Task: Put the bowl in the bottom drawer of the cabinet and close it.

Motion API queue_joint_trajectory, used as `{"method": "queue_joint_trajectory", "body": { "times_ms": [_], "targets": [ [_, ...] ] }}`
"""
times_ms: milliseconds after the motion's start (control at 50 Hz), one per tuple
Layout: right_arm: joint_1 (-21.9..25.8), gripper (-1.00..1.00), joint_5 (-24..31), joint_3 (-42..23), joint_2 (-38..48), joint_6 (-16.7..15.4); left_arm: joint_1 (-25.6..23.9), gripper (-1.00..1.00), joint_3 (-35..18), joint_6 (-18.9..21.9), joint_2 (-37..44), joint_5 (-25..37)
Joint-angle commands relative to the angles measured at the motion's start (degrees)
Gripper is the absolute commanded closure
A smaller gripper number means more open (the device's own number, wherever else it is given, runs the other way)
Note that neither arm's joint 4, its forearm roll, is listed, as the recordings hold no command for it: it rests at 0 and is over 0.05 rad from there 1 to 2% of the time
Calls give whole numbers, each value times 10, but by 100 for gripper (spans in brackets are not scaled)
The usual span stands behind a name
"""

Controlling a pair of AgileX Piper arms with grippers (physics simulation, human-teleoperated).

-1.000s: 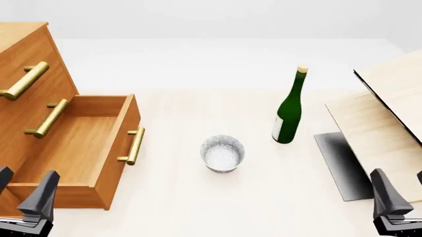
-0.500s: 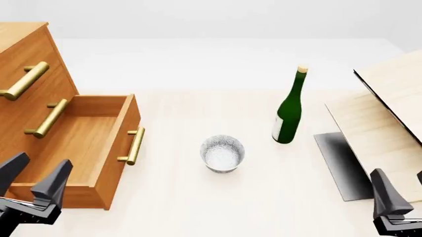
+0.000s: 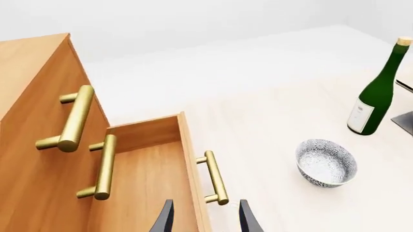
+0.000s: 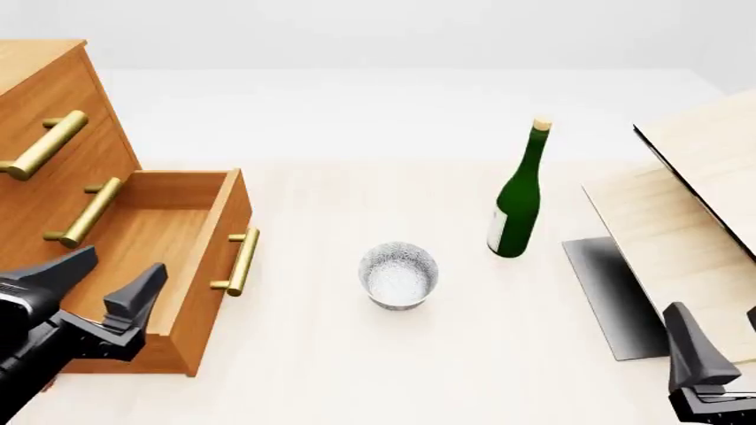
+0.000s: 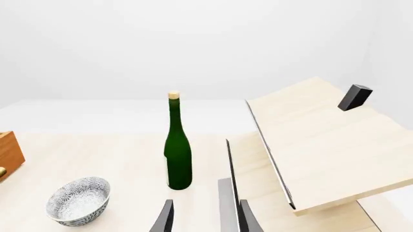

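Note:
The speckled white bowl (image 4: pixel 398 274) (image 3: pixel 326 162) (image 5: pixel 79 200) sits upright on the table, between the drawer and the bottle. At the far left stands the orange-brown cabinet (image 4: pixel 48 150) (image 3: pixel 29 92). Its bottom drawer (image 4: pixel 130 261) (image 3: pixel 145 179) is pulled out and holds nothing. My left gripper (image 4: pixel 122 264) (image 3: pixel 205 212) hovers open over the drawer's near front corner, left of the bowl. My right gripper (image 4: pixel 721 341) (image 5: pixel 205 215) stays open and low at the near right, well away from the bowl.
A green wine bottle (image 4: pixel 516 199) (image 3: pixel 374 96) (image 5: pixel 177 150) stands right of the bowl, farther back. Tilted pale wood boards (image 4: pixel 697 204) (image 5: pixel 322 145) on a dark base (image 4: pixel 608 292) fill the right side. Brass handles (image 4: pixel 240 261) stick out from the drawers.
My left gripper has risen and moved forward and to the right, from the near left corner to above the open drawer's front. Bowl, bottle and right gripper have not moved.

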Motion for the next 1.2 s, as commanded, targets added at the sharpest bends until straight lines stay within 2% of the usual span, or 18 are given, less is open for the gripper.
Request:
{"method": "queue_joint_trajectory", "body": {
  "times_ms": [20, 120, 160, 420, 540, 1200],
  "targets": [
    [0, -100, 0, 0, 0, 0, -4, -100, -30, -6, 74, -4],
    [0, -100, 0, 0, 0, 0, -12, -100, -44, -13, 97, 4],
    [0, -100, 0, 0, 0, 0, -18, -100, -54, -28, 125, 8],
    [0, -100, 0, 0, 0, 0, -16, -100, -74, -39, 170, 12],
    [0, -100, 0, 0, 0, 0, 1, -100, -78, -54, 224, 2],
    [0, -100, 0, 0, 0, 0, 23, -100, -95, -74, 291, 13]
  ]
}}
